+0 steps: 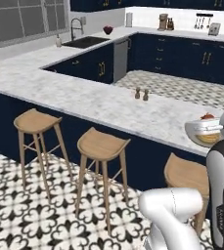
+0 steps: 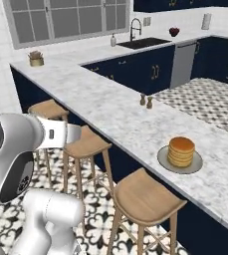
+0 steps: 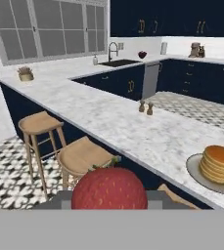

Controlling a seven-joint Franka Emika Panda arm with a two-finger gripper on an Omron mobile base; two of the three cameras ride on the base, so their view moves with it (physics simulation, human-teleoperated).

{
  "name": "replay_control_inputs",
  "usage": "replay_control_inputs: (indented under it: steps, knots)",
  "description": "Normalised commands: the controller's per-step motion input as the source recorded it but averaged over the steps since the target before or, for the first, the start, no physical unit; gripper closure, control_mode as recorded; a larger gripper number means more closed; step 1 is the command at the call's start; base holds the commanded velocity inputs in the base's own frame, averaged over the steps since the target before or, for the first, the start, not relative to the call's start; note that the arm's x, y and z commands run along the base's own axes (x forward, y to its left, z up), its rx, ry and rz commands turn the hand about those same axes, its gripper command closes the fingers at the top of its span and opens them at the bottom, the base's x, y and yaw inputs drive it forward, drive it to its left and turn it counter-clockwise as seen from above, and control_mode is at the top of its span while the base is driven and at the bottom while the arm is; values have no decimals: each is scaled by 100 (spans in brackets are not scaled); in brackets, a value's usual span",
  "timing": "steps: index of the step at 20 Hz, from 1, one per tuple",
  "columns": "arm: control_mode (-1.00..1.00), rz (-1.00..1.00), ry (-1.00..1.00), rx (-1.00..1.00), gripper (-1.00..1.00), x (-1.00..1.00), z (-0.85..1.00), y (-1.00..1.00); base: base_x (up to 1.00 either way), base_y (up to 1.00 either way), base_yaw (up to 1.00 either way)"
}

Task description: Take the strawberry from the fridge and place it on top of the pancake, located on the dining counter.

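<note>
In the hand view the red strawberry (image 3: 109, 188), with a bit of green leaf on top, sits close up at the bottom centre, and my gripper (image 3: 108, 199) is shut on it. I hold it out in front of the dining counter (image 3: 133, 129), above the wooden stools (image 3: 81, 155). The pancake (image 3: 219, 163), a short golden stack on a round grey plate (image 3: 195, 168), stands on the counter ahead and to the right with nothing on top. The stack (image 2: 180, 151) shows whole in the right base view. My arm partly hides the pancake (image 1: 209, 139) in the left base view.
Two small shakers (image 2: 146, 100) stand on the marbled top left of the plate (image 2: 163, 158). Three stools (image 1: 102, 144) line the counter's near side. A small pot (image 2: 35, 59) sits at the far end. Sink (image 1: 85, 41) and navy cabinets lie beyond.
</note>
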Motion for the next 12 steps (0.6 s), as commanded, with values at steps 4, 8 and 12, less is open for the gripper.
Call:
replay_control_inputs:
  steps: [4,8,12]
  knots:
    - [100,0,0,0,100,0,0,0,90,11,-57]
    - [100,0,0,0,100,0,0,0,90,3,-59]
    - [100,0,0,0,100,0,0,0,91,-21,-35]
